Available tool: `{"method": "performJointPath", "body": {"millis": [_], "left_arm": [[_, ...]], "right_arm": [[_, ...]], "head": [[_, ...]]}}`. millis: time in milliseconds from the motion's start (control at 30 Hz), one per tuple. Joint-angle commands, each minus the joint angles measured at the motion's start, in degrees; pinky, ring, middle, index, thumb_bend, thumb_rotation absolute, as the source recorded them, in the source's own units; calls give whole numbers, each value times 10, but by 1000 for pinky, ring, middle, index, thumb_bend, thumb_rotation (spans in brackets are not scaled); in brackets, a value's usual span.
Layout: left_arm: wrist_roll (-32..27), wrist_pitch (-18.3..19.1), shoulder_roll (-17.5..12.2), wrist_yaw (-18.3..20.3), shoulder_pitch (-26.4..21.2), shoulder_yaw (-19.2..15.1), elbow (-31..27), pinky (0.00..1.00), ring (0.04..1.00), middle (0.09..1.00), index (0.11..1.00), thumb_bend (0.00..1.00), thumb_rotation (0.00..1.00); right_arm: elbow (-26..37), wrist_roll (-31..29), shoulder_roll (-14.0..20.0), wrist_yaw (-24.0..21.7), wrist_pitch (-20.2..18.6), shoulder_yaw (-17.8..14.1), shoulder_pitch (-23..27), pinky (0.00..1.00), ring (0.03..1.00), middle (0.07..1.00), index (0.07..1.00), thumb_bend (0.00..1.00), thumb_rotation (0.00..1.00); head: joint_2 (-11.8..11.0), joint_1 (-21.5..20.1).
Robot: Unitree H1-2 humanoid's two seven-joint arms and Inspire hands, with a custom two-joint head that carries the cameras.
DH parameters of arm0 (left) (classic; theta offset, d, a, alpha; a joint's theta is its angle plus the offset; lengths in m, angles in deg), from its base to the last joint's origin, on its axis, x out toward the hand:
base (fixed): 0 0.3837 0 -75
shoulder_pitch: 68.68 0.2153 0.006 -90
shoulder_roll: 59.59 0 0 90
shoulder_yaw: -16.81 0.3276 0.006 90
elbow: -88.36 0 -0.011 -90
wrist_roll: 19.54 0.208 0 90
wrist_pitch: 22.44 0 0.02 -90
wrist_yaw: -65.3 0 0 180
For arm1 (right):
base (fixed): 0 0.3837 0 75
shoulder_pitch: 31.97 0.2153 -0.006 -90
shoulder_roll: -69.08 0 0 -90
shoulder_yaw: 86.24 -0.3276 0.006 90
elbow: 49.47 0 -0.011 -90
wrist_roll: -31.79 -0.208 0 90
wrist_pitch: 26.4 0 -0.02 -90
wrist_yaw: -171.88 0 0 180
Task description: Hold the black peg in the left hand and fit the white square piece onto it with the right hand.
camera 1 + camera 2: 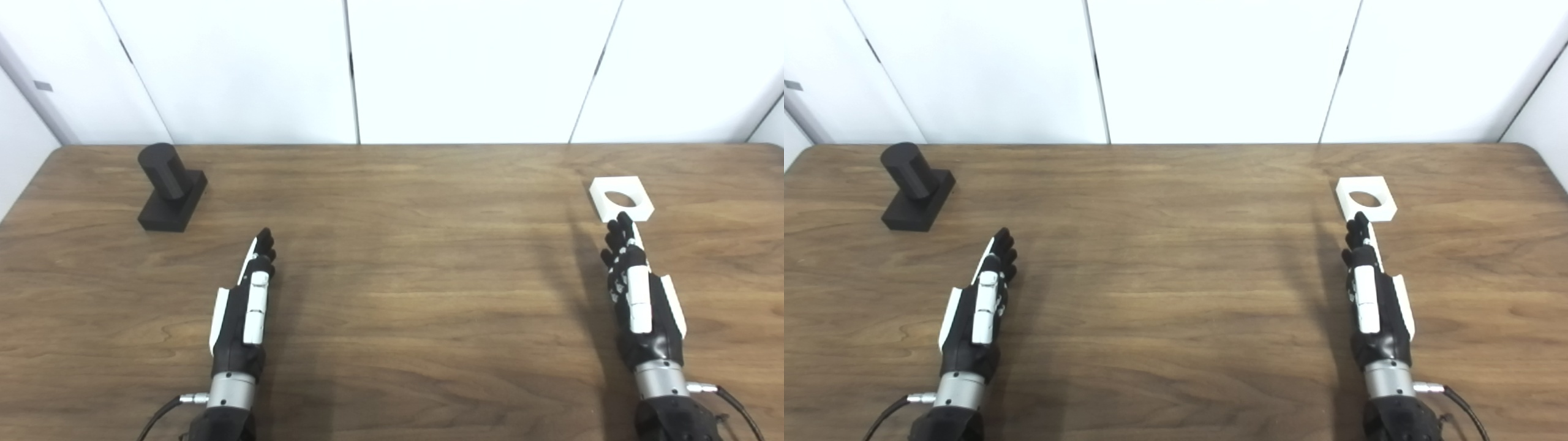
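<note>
Left eye view: black peg (pixel 171 187) far left; white square piece (pixel 621 198) far right; left hand (pixel 245 305) and right hand (pixel 639 296) extended, fingers straight, holding nothing, above the wooden table (pixel 416 257).

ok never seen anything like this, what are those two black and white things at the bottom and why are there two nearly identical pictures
Those are a humanoid robot's two mechanical hands, reaching in from the bottom edge. The pictures come from two cameras side by side on its head, so they show the same scene from spots slightly apart. The left hand and the right hand are both extended over a wooden table, and neither holds anything. Far left stands a black peg, a cylinder on a block base. Far right lies a white square piece with a round hole in it, flat on the table; the right hand's fingertips are just short of it or at its near edge.
</note>
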Motion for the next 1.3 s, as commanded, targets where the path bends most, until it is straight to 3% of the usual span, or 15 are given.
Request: {"method": "performJointPath", "body": {"millis": [0, 367, 567, 733, 933, 1267], "left_arm": [[0, -10, -5, 0, 15, 1, -14, 1000, 990, 990, 979, 549, 1000], [1, -12, -3, -1, 15, 2, -14, 1000, 991, 990, 980, 546, 1000], [7, -21, 6, -7, 18, 7, -8, 1000, 988, 987, 978, 516, 1000], [19, -29, 12, -14, 20, 19, 2, 1000, 979, 982, 976, 493, 1000], [31, -48, 15, -23, 23, 33, 20, 1000, 981, 979, 971, 497, 1000], [53, -85, 21, -38, 23, 48, 55, 1000, 977, 980, 967, 489, 1000]], "right_arm": [[21, -4, -11, -2, 16, 1, -41, 1000, 1000, 990, 1000, 541, 1000], [19, 3, -9, -1, 18, 1, -40, 1000, 1000, 988, 1000, 532, 1000], [7, -11, 0, -11, 31, -4, -42, 1000, 1000, 994, 1000, 550, 1000], [-9, -18, 12, -25, 44, -12, -42, 1000, 1000, 1000, 1000, 542, 1000], [-30, -32, 18, -43, 68, -23, -39, 1000, 1000, 1000, 1000, 548, 1000], [-35, -35, 21, -55, 70, -32, -41, 1000, 1000, 1000, 1000, 615, 1000]], "head": [[1, -1], [-3, 7], [-15, 52], [-40, 110], [-74, 149], [-128, 191]]}}
